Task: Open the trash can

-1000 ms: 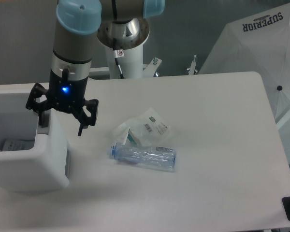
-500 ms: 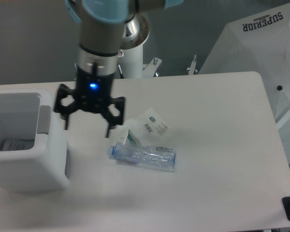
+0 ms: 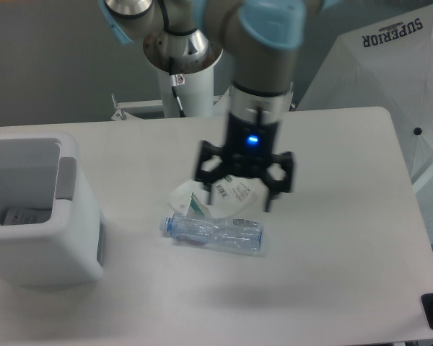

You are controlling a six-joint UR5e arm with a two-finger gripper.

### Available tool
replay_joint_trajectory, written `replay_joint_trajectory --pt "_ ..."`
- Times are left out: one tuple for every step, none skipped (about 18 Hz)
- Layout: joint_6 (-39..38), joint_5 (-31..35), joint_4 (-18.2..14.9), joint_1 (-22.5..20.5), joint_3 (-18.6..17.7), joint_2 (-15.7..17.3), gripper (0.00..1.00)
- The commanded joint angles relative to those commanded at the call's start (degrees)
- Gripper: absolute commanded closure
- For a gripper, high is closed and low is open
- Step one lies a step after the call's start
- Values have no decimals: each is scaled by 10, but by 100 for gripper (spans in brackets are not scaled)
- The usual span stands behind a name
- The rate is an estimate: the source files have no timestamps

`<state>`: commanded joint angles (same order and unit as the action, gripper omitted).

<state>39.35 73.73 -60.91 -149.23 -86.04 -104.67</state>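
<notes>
At the left edge of the white table point(image 3: 332, 238) stands the trash can point(image 3: 40, 216), a big white boxy bin with rounded corners; its top is open, so the inside shows, with a small pale item lying low near its front wall. A grey bar sits on its right rim. Well to the right of the bin, near the middle of the table, the gripper point(image 3: 244, 200) hangs from the arm with a blue light glowing on its body. Its two black fingers are spread wide apart and hold nothing. Beneath it lies a crumpled wrapper point(image 3: 220, 196), clear and white with a printed label, and the fingertips hang well above it, not touching it. Just in front of the wrapper, touching it, a crushed clear bottle point(image 3: 213, 233) lies on its side. Past the table's right edge stands a white umbrella point(image 3: 390, 65) printed with dark lettering.
</notes>
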Motion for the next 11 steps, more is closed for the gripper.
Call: replay_joint_trajectory --pt "32 5 0 -7 0 -4 0" --pt "63 13 0 -12 0 -10 0" --pt "90 19 0 -16 0 -14 0" --pt "116 27 -1 -25 -2 -16 0" --pt "143 36 -1 -30 -5 -17 0" --pt "170 46 -2 -35 -10 -19 0" --pt "193 54 -1 -41 -17 -21 0" --pt "215 62 -2 -47 -18 -26 0" --pt "234 69 -2 -50 -19 -30 0" --pt "246 81 -3 -50 -20 -33 0" --pt "253 93 -2 -50 -21 -34 0"
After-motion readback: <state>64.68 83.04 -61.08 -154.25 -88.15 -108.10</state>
